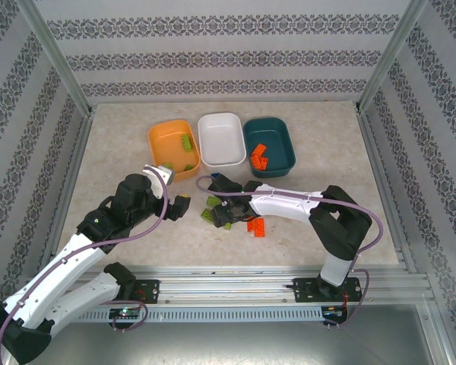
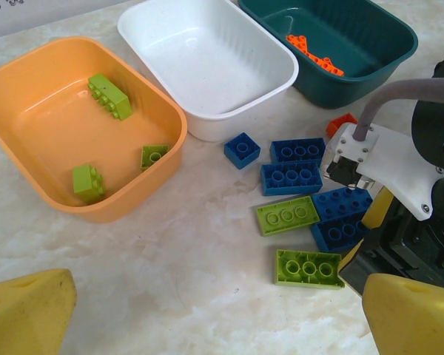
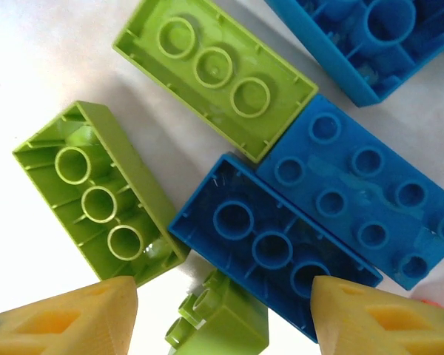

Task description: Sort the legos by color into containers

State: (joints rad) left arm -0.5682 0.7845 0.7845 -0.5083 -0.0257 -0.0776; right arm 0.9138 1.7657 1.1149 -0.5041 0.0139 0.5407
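A pile of lime green and blue legos lies in front of the containers. My right gripper hangs open right over it. In the right wrist view a small green brick lies on its side between the yellow fingertips, with a gap on each side. An upturned blue brick and an upturned green brick lie just ahead. My left gripper is open and empty, left of the pile. The orange tub holds three green bricks. The white tub is bare. The teal tub holds orange-red bricks.
An orange-red brick lies on the table by the right arm's forearm. Metal frame posts and patterned walls close in the table on three sides. Bare tabletop lies under the left gripper.
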